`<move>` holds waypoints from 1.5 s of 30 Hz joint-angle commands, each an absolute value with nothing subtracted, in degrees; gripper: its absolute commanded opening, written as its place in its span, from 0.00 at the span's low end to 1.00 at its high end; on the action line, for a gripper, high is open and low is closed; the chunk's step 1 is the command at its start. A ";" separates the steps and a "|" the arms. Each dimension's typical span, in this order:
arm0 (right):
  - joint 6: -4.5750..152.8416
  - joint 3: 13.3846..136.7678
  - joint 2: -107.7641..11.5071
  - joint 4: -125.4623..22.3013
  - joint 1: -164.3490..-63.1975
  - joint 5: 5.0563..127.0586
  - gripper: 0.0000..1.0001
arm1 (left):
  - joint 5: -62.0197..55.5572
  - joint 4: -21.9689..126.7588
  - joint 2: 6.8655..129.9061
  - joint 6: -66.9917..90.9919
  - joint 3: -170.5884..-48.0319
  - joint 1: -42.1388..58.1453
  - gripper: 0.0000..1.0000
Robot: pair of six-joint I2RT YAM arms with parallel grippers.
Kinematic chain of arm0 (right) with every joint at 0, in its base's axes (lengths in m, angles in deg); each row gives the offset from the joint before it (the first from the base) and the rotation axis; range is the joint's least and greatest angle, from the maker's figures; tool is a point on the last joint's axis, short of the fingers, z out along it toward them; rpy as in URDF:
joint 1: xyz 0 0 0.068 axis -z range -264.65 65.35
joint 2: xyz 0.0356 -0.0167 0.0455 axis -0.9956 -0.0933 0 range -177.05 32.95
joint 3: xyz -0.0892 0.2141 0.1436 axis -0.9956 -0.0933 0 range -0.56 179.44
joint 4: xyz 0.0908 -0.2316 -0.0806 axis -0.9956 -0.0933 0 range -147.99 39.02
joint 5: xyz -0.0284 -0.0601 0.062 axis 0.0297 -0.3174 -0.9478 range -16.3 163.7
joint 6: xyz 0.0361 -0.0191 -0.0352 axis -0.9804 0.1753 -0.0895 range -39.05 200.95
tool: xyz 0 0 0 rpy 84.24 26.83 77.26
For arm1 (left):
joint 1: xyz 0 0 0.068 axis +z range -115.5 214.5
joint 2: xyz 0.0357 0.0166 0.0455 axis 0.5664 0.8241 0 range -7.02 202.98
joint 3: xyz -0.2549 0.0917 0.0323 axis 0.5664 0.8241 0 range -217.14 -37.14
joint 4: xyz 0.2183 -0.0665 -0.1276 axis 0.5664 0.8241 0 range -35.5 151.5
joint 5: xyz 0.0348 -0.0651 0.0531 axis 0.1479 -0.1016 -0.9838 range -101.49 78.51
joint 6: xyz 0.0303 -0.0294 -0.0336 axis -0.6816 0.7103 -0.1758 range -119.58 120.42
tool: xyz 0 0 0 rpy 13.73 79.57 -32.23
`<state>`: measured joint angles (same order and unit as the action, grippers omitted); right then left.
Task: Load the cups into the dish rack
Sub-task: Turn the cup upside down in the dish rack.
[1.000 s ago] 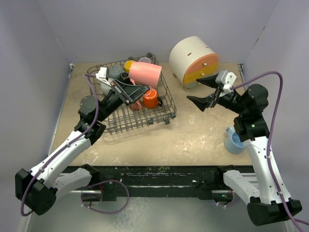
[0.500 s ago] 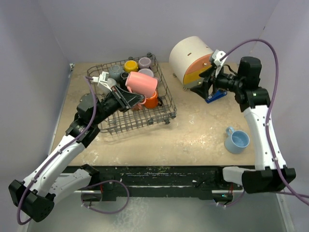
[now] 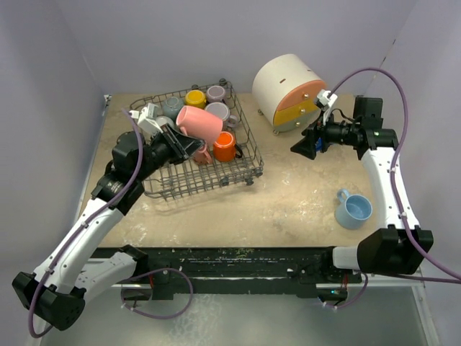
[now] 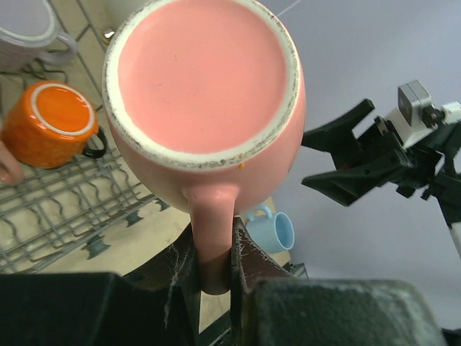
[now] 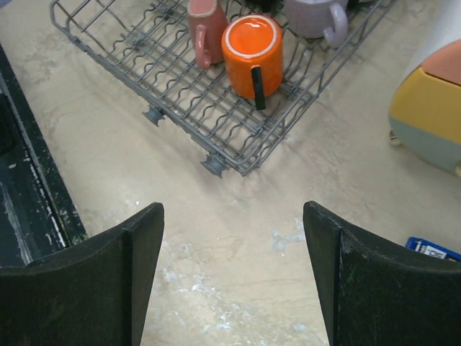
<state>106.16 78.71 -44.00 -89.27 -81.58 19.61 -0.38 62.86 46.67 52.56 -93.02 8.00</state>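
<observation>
Top external view has the left gripper (image 3: 189, 144) clamped narrowly on the handle of a pink mug (image 3: 200, 124), which hangs tipped on its side above the middle of the dish rack (image 3: 194, 180); whether it touches the wires cannot be told. Left wrist view shows the fingers (image 4: 248, 270) pinching that handle from both sides, the mug's flat base facing the camera. Inside the rack an orange mug (image 3: 225, 146) stands bottom up near the right side, with a smaller pink cup (image 5: 205, 29) just beside it. A yellow mug (image 3: 195, 98), a grey mug (image 3: 171, 107) and a mauve mug (image 3: 218, 112) sit toward the far side. The rack rests on the table (image 3: 288, 202), at its far left. A light blue mug (image 3: 355, 210) stands upright on the table near the right edge, well apart from the rack. The right gripper (image 3: 301, 146) hovers over the table to the right of the rack, in front of a white drum (image 3: 288, 86) with orange and yellow fronts, its jaws spread wide with nothing between them.
</observation>
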 commanded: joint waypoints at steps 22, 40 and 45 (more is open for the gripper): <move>103.41 71.83 -40.61 -85.22 -80.41 15.25 0.80 | -28.67 82.04 59.02 31.12 -102.30 12.84 0.00; 103.30 69.94 -39.56 -84.31 -80.05 15.87 0.80 | -37.01 77.48 73.48 29.52 -98.80 13.59 0.00; 103.31 69.67 -39.56 -84.25 -79.99 15.87 0.80 | -36.45 74.47 76.09 29.43 -97.51 13.84 0.00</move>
<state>103.65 70.05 -41.02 -85.16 -80.37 17.17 -34.23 82.86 75.94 30.73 -97.32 13.29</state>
